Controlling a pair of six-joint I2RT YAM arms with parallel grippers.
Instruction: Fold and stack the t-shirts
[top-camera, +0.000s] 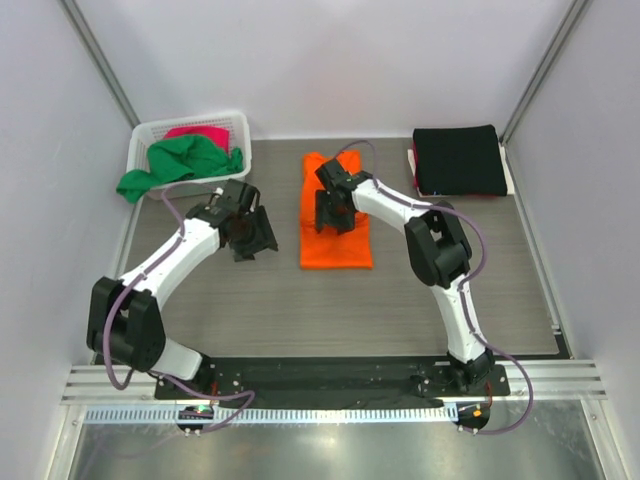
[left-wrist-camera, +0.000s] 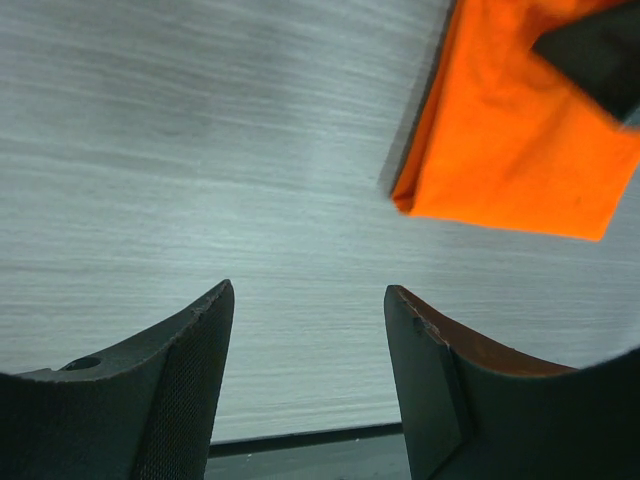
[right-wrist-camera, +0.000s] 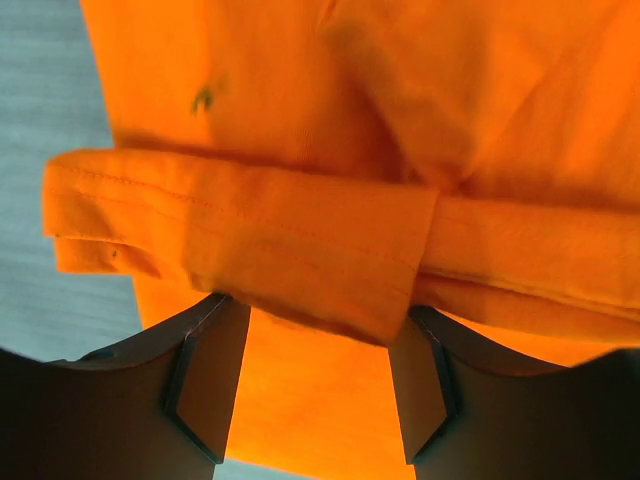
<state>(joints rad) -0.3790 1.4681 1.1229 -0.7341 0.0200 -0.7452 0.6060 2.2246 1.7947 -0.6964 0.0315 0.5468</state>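
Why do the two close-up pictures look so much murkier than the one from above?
Top view: even, soft light, everything sharp, only faint shadows on the table. Left wrist view: the left pincer sits close to the lens, dark and soft, the table grain streaky. Right wrist view: the orange shirt fills the frame at close range, slightly soft, the right pincer in shadow.

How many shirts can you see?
4: orange shirt mid-table, black shirt far right, green shirt and pink shirt in the basket. More may hide underneath.
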